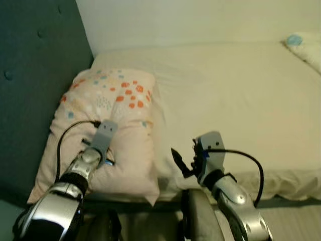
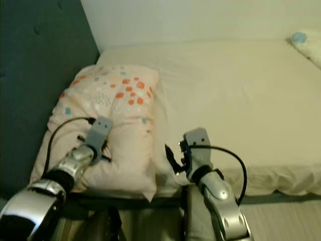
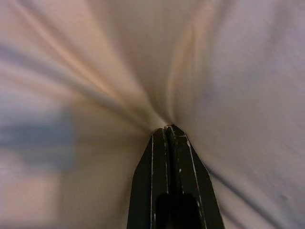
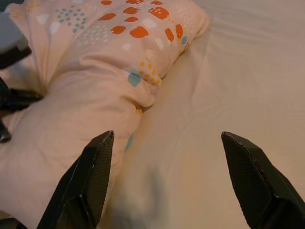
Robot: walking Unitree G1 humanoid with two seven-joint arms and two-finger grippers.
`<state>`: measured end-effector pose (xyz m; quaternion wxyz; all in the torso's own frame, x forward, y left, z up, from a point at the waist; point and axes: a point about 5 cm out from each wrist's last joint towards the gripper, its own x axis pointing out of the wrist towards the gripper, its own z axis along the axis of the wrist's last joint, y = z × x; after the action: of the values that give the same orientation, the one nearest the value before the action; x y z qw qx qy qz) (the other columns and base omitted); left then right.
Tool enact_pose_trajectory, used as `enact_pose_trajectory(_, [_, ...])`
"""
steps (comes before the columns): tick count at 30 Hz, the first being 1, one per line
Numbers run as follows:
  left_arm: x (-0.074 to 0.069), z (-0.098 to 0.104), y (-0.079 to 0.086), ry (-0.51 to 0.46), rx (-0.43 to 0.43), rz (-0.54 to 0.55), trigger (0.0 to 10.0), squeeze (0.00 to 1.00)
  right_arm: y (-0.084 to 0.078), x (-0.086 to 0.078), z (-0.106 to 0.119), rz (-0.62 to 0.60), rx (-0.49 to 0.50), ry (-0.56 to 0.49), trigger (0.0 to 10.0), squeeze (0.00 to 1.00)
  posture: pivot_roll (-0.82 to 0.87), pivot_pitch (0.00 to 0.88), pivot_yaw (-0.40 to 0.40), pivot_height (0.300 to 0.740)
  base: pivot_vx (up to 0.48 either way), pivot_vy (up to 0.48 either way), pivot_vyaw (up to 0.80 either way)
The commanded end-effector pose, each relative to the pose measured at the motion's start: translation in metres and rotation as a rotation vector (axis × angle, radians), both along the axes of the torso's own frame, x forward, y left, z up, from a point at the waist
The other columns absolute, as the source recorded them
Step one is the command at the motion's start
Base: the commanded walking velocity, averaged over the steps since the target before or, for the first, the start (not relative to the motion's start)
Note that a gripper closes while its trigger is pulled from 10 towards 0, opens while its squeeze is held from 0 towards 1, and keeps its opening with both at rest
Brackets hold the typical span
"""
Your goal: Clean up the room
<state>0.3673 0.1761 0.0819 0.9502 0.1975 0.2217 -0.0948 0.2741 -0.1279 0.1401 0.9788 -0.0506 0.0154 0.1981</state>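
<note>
- Pressed deep into the soft pillow (image 1: 108,128), the left gripper (image 1: 106,159) is sitting near the pillow's front end in the left eye view; the fabric is sinking around it. The pillow is lying at the head of the bed (image 1: 235,95), against the dark padded headboard (image 1: 30,75), with its long axis running from the front edge of the bed toward the wall. Its cover is pale pink with orange and blue spots.
- In the right eye view the right gripper (image 2: 172,156) is hanging over the front edge of the cream sheet, just beside the pillow's right side and apart from it. A second pillow (image 2: 306,45) is lying at the far right corner.
- In the left wrist view the two black fingers (image 3: 171,181) are lying pressed together, pinching a fold of the pink cloth; creases are spreading out from the tips.
- In the right wrist view the black fingers (image 4: 90,181) are standing wide apart, holding nothing, above the smooth sheet beside the puffy pillow.
</note>
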Motion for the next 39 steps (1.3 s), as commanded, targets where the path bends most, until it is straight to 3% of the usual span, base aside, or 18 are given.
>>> enact_pose_trajectory(1, [-0.018, -0.03, -0.001, 0.128, -0.057, 0.061, 0.0, 0.0, 0.001, -0.001, 0.0, 0.001, -0.01, 0.008, 10.0, 0.0, -0.15, 0.336, 0.016, 0.57, 0.0, 0.0, 0.0])
enact_pose_trajectory(3, [-0.014, -0.025, -0.001, 0.095, -0.091, 0.096, 0.0, 0.0, 0.001, 0.001, 0.001, 0.0, -0.009, 0.008, 10.0, 0.0, -0.15, 0.334, 0.016, 0.57, 0.0, 0.0, 0.0])
enact_pose_trajectory(4, [0.001, -0.001, 0.0, -0.021, -0.216, 0.183, 0.0, 0.0, 0.001, 0.005, 0.005, 0.0, -0.006, -0.008, 10.0, 0.0, -0.14, 0.324, 0.013, 0.57, 0.0, 0.0, 0.0])
enact_pose_trajectory(5, [0.001, -0.001, 0.0, -0.021, -0.216, 0.183, 0.0, 0.0, 0.001, 0.005, 0.005, 0.0, -0.006, -0.008, 10.0, 0.0, -0.14, 0.324, 0.013, 0.57, 0.0, 0.0, 0.0])
enact_pose_trajectory(8, [0.024, 0.046, -0.001, -0.196, -0.397, 0.223, 0.0, 0.0, -0.001, 0.013, 0.012, -0.022, 0.033, -0.036, 10.0, 0.0, -0.13, 0.282, 0.007, 0.57, 0.0, 0.0, 0.0])
enact_pose_trajectory(9, [0.03, 0.062, 0.0, -0.246, -0.446, 0.23, 1.6, 0.0, 0.0, 0.016, 0.015, -0.03, 0.046, -0.049, 10.0, 0.0, -0.13, 0.277, 0.006, 0.57, 0.0, 0.0, 0.0])
enact_pose_trajectory(11, [0.033, 0.07, 0.001, -0.273, -0.472, 0.234, 1.6, 0.0, 0.0, 0.018, 0.016, -0.034, 0.053, -0.057, 10.0, 0.0, -0.12, 0.268, 0.004, 0.57, 0.0, 0.0, 0.0])
enact_pose_trajectory(12, [0.037, 0.083, 0.004, -0.305, -0.479, 0.218, 10.0, 0.0, 0.001, 0.021, 0.017, -0.044, 0.067, -0.063, 10.0, 0.0, -0.11, 0.242, 0.0, 0.57, 0.0, 0.0, 0.0])
enact_pose_trajectory(18, [0.041, 0.107, 0.025, -0.383, -0.449, 0.226, 10.0, 0.0, 0.001, 0.028, 0.01, -0.089, 0.111, -0.037, 10.0, 0.0, -0.09, 0.178, -0.005, 0.57, 0.0, 0.0, 0.0])
enact_pose_trajectory(24, [0.016, 0.07, 0.046, -0.375, -0.431, 0.232, 10.0, 0.0, 0.0, 0.03, -0.017, -0.149, 0.042, 0.053, 10.0, 0.0, -0.08, 0.118, 0.004, 0.57, 0.0, 0.0, 0.0])
enact_pose_trajectory(26, [-0.011, 0.051, 0.058, -0.445, -0.482, 0.321, 10.0, 0.0, -0.005, 0.026, -0.023, -0.172, -0.007, 0.04, 10.0, 0.0, -0.07, 0.103, -0.002, 0.57, 0.0, 0.0, 0.0])
enact_pose_trajectory(27, [-0.011, 0.051, 0.058, -0.445, -0.482, 0.321, 10.0, 0.0, -0.005, 0.026, -0.023, -0.172, -0.007, 0.04, 10.0, 0.0, -0.07, 0.103, -0.002, 0.57, 0.0, 0.0, 0.0])
enact_pose_trajectory(29, [-0.043, 0.042, 0.062, -0.539, -0.533, 0.347, 10.0, 0.0, -0.01, 0.019, -0.026, -0.178, -0.067, 0.013, 10.0, 0.0, -0.07, 0.094, -0.013, 0.57, 0.0, 0.0, 0.0])
enact_pose_trajectory(30, [-0.043, 0.042, 0.062, -0.539, -0.533, 0.347, 10.0, 0.0, -0.01, 0.019, -0.026, -0.178, -0.067, 0.013, 10.0, 0.0, -0.07, 0.094, -0.013, 0.57, 0.0, 0.0, 0.0])
enact_pose_trajectory(31, [-0.06, 0.038, 0.057, -0.559, -0.514, 0.315, 10.0, 0.0, -0.011, 0.015, -0.028, -0.17, -0.081, 0.012, 10.0, 0.0, -0.06, 0.087, -0.021, 0.57, 0.0, 0.0, 0.0])
enact_pose_trajectory(32, [-0.06, 0.038, 0.057, -0.559, -0.514, 0.315, 10.0, 0.0, -0.011, 0.015, -0.028, -0.17, -0.081, 0.012, 10.0, 0.0, -0.06, 0.087, -0.021, 0.57, 0.0, 0.0, 0.0])
enact_pose_trajectory(34, [-0.09, 0.03, 0.039, -0.54, -0.477, 0.259, 10.0, 0.0, -0.004, 0.006, -0.03, -0.102, -0.151, 0.002, 10.0, 0.0, -0.05, 0.096, -0.023, 0.57, 0.0, 0.0, 0.0])
enact_pose_trajectory(39, [-0.105, 0.026, 0.027, -0.535, -0.467, 0.271, 10.0, 0.0, 0.002, 0.0, -0.031, -0.062, -0.162, -0.017, 10.0, 0.0, -0.05, 0.094, -0.028, 0.57, 0.0, 0.0, 0.0])
